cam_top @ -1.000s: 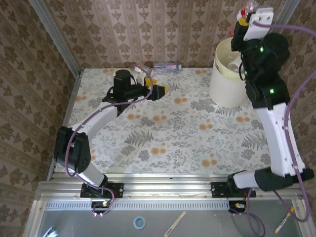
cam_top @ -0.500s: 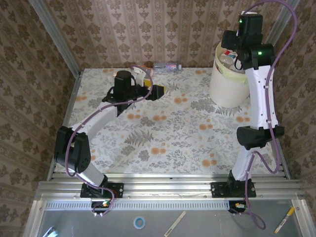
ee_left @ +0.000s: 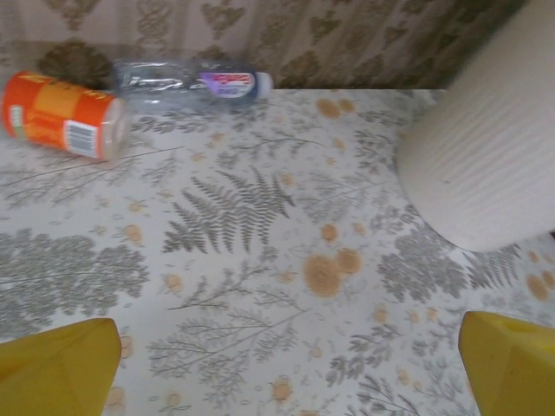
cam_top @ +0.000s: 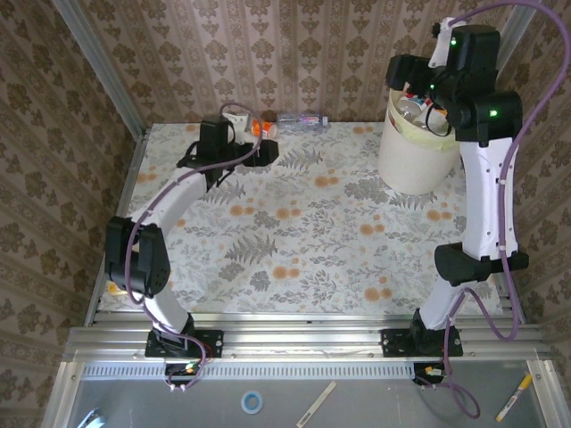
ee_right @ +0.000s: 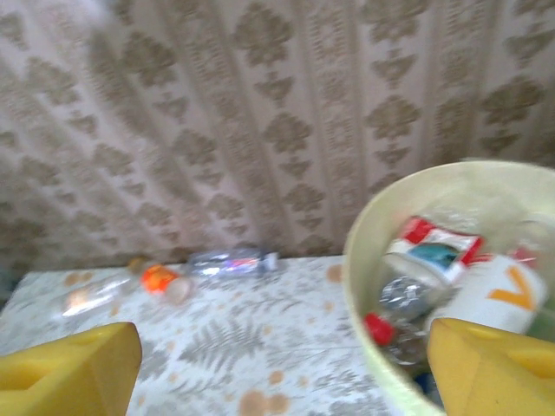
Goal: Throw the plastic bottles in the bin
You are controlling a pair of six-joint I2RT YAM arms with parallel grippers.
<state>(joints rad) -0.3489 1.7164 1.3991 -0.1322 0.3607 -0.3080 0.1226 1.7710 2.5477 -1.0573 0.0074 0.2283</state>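
Two plastic bottles lie against the back wall: an orange bottle [ee_left: 61,117] [cam_top: 259,127] and a clear bottle [ee_left: 186,82] [cam_top: 299,119] with a purple label. My left gripper [ee_left: 286,373] [cam_top: 266,152] hovers open over the table, short of them, with nothing between its yellow fingers [ee_left: 56,368]. The cream bin [cam_top: 415,152] [ee_right: 364,260] stands at the back right and holds several bottles, among them a red-and-teal labelled bottle [ee_right: 434,251] and a red-capped bottle [ee_right: 379,329]. My right gripper [ee_right: 282,368] [cam_top: 403,78] hangs open and empty above the bin's left rim.
The bin's ribbed wall [ee_left: 486,147] rises to the right of my left gripper. The wallpapered back wall [ee_right: 260,113] stands directly behind the bottles and the bin. A third clear bottle [ee_right: 87,299] lies blurred, left of the orange one.
My right arm swung down from high over the bin, opened, and no longer holds the bottle it carried. My left gripper moved back and left toward the bottles at the wall.
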